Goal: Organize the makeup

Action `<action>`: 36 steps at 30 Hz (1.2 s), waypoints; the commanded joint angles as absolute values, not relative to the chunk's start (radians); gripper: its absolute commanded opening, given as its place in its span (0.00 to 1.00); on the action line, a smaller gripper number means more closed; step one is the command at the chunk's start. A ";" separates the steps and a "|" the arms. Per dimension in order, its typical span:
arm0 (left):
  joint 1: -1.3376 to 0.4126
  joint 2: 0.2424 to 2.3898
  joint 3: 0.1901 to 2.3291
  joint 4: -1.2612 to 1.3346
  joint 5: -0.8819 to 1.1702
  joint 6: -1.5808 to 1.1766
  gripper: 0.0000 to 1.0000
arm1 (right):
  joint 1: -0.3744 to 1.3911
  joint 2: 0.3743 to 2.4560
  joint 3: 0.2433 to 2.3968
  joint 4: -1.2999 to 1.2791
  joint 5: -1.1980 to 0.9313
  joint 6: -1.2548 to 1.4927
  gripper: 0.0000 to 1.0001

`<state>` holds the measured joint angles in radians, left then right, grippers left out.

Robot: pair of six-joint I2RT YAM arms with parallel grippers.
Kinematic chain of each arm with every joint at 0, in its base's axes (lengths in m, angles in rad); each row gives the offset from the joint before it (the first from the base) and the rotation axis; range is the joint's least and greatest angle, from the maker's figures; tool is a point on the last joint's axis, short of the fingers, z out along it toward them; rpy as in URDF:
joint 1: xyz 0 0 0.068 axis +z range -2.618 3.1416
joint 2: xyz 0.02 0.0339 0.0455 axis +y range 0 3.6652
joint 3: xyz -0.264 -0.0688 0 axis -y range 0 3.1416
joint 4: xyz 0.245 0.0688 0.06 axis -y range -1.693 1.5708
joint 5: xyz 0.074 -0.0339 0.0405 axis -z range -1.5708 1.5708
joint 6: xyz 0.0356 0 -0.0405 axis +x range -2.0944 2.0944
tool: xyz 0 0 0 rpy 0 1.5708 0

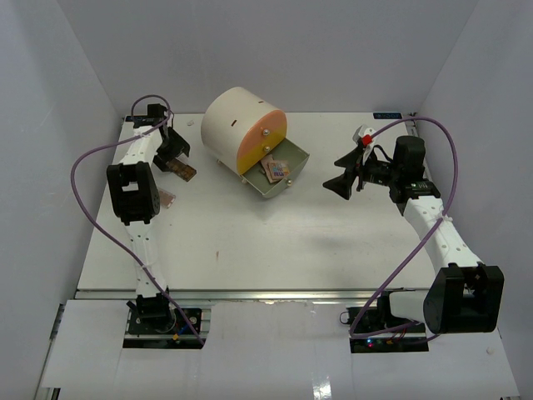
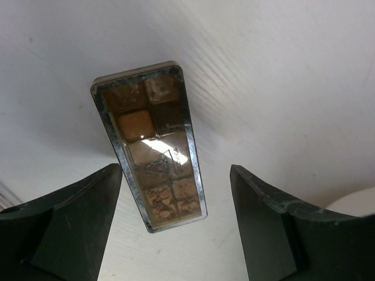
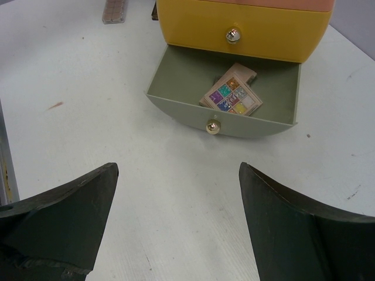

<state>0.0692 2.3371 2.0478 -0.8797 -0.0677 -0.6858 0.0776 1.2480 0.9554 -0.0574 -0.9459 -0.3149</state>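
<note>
A long brown-shade palette [image 2: 149,140] in a silver frame lies flat on the table at the back left [image 1: 186,172]. My left gripper [image 2: 176,175] hovers over its near end, open and empty, a finger on each side [image 1: 175,157]. A small square colour palette [image 3: 231,96] lies in the open grey drawer [image 3: 176,93] on top of a tan flat palette [image 3: 245,74]; both show in the top view [image 1: 273,170]. My right gripper [image 3: 179,170] is open and empty, in front of the drawer and apart from it [image 1: 341,185].
The cream cylindrical drawer unit [image 1: 237,121] with its orange-yellow front [image 3: 246,23] stands at the back centre, bottom drawer pulled out [image 1: 291,158]. A flat pinkish item [image 1: 167,198] lies beside the left arm. White walls enclose the table on three sides.
</note>
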 commanded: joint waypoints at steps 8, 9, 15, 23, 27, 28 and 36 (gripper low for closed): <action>0.074 2.379 2.074 -0.977 -0.080 -0.723 0.85 | 0.067 1.233 0.954 -0.048 -0.973 -0.309 0.90; 0.074 2.381 2.073 -0.976 -0.082 -0.721 0.84 | 0.068 1.233 0.954 -0.048 -0.972 -0.308 0.90; 0.074 2.407 2.068 -0.977 -0.077 -0.698 0.78 | 0.066 1.226 0.954 -0.047 -0.971 -0.310 0.90; 0.074 2.450 2.046 -0.992 -0.091 -0.621 0.58 | 0.060 1.218 0.951 -0.046 -0.973 -0.308 0.90; 0.074 2.433 2.031 -0.988 -0.078 -0.613 0.34 | 0.058 1.214 0.950 -0.044 -0.977 -0.307 0.90; 0.074 2.425 2.028 -0.984 -0.065 -0.605 0.21 | 0.057 1.213 0.949 -0.044 -0.978 -0.307 0.90; 0.074 2.089 1.739 -0.674 0.273 -0.418 0.00 | 0.051 1.209 0.943 -0.042 -0.986 -0.307 0.90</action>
